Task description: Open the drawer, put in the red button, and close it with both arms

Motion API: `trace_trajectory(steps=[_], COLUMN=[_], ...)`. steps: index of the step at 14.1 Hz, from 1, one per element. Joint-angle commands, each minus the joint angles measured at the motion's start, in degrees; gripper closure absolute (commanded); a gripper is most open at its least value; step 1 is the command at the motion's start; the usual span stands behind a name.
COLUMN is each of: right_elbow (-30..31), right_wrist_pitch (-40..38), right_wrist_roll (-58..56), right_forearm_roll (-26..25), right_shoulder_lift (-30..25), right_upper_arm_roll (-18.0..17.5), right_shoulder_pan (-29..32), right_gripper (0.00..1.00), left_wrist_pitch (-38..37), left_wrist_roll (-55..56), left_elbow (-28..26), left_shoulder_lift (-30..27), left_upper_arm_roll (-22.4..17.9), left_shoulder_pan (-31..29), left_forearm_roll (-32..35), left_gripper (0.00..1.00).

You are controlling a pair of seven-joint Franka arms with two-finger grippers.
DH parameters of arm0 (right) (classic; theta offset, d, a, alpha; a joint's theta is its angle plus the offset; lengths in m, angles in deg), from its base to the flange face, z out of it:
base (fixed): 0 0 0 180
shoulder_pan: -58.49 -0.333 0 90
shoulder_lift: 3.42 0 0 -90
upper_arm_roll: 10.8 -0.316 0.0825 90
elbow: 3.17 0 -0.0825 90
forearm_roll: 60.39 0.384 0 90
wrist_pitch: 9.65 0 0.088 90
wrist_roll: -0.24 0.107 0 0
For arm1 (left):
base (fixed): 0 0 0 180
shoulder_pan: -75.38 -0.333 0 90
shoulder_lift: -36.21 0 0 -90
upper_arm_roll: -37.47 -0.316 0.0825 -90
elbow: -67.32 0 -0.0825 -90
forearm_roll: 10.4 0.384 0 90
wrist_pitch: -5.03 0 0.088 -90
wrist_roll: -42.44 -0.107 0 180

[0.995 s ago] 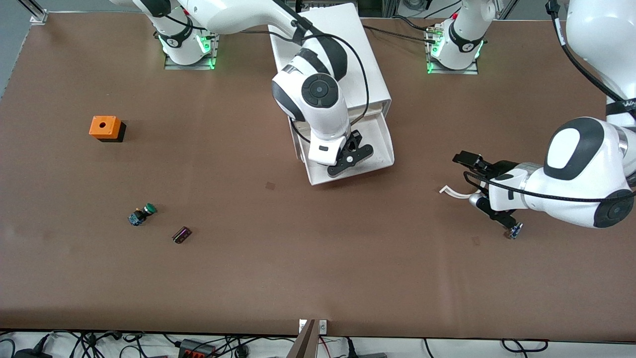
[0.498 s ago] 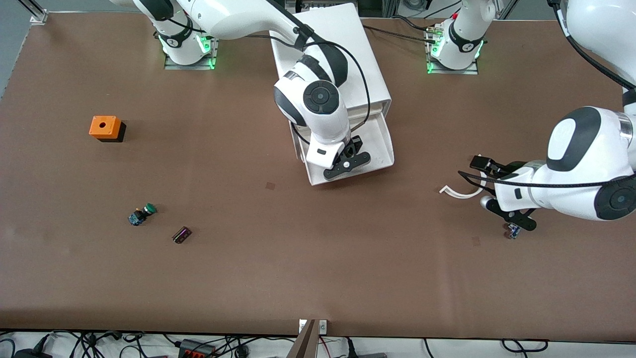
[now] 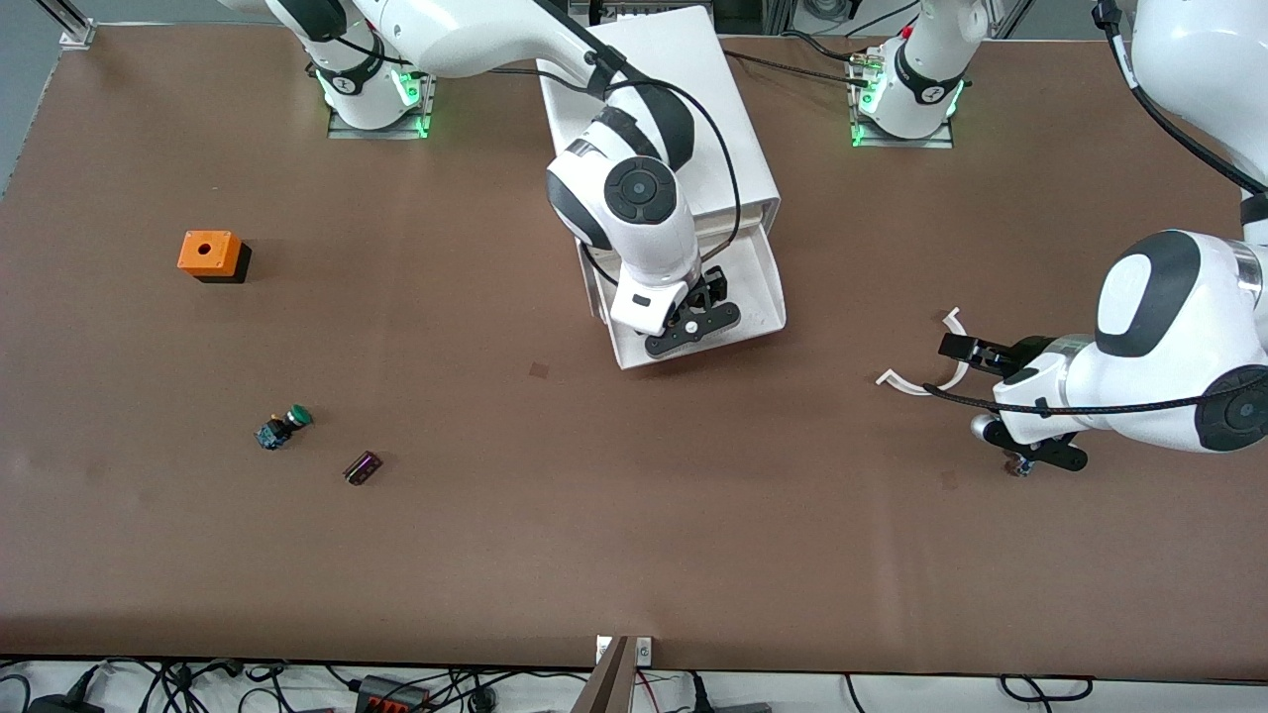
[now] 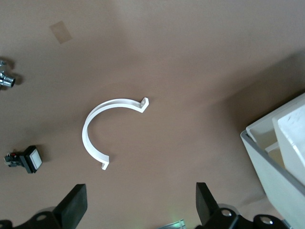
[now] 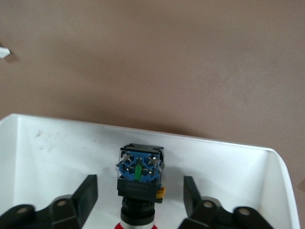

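Observation:
The drawer (image 3: pixel 768 297) is pulled out of the white cabinet (image 3: pixel 684 89). In the right wrist view the red button (image 5: pixel 139 169) lies on the drawer floor (image 5: pixel 57 152), blue base up in the picture, red cap at the picture's edge. My right gripper (image 5: pixel 139 183) is open, one finger on each side of the button with gaps between. In the front view the right gripper (image 3: pixel 693 319) is over the drawer and hides the button. My left gripper (image 3: pixel 1025 460) is open and empty over bare table toward the left arm's end (image 4: pixel 140 191).
A white C-shaped clip (image 3: pixel 926 381) lies beside the left gripper and shows in the left wrist view (image 4: pixel 102 129). A small switch part (image 4: pixel 26 159) lies near it. The green button (image 3: pixel 282 428), a dark small part (image 3: pixel 363 467) and the orange box (image 3: pixel 210 255) are toward the right arm's end.
My left arm has swung toward its end of the table, uncovering the white clip. My right gripper has shifted slightly over the drawer.

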Motion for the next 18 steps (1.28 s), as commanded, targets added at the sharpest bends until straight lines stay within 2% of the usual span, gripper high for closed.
trace_trajectory(steps=[1, 6, 9, 11, 12, 15, 18], right_elbow=[-4.44, -5.07, -4.11, -4.11, -4.11, -4.02, -4.02], right_wrist_pitch=[-1.17, -7.13, -13.2, -14.71, -15.32, -19.7, -23.15], right_wrist_roll=[4.36, 3.31, -1.6, -4.67, -6.69, -9.26, -12.41], right_forearm_roll=[-0.35, -0.88, -3.86, -3.96, -4.22, -3.96, -4.13], right_shoulder_lift=[-0.42, -4.2, -6.31, -7.27, -7.89, -9.38, -10.97], right_upper_arm_roll=[-0.02, 0.33, 0.59, 0.6, 0.6, 0.6, 0.6], right_shoulder_pan=[0.76, 11.64, 17.88, 22.98, 25.18, 31.42, 34.95], right_gripper=[0.0, 0.0, 0.0, 0.0, 0.0, 0.0, 0.0], left_wrist_pitch=[-0.49, 0.21, 5.38, 10.47, 13.37, 22.69, 30.94], left_wrist_roll=[3.76, 12.98, 18.08, 24.05, 25.12, 30.9, 39.52], left_elbow=[1.59, 1.68, 1.07, 0.37, -1.64, -3.94, -6.92], left_shoulder_lift=[0.39, 0.04, 0.04, 0.04, 0.04, 0.21, 0.74], left_upper_arm_roll=[0.46, 0.63, 1.33, 1.6, 1.6, 1.6, 1.43], left_shoulder_pan=[0.64, 2.48, 2.84, 3.62, 4.93, 9.07, 13.98], left_forearm_roll=[1.08, 0.9, -0.41, -4.09, -4.54, -4.64, -4.02], left_gripper=[0.0, 0.0, 0.0, 0.0, 0.0, 0.0, 0.0])
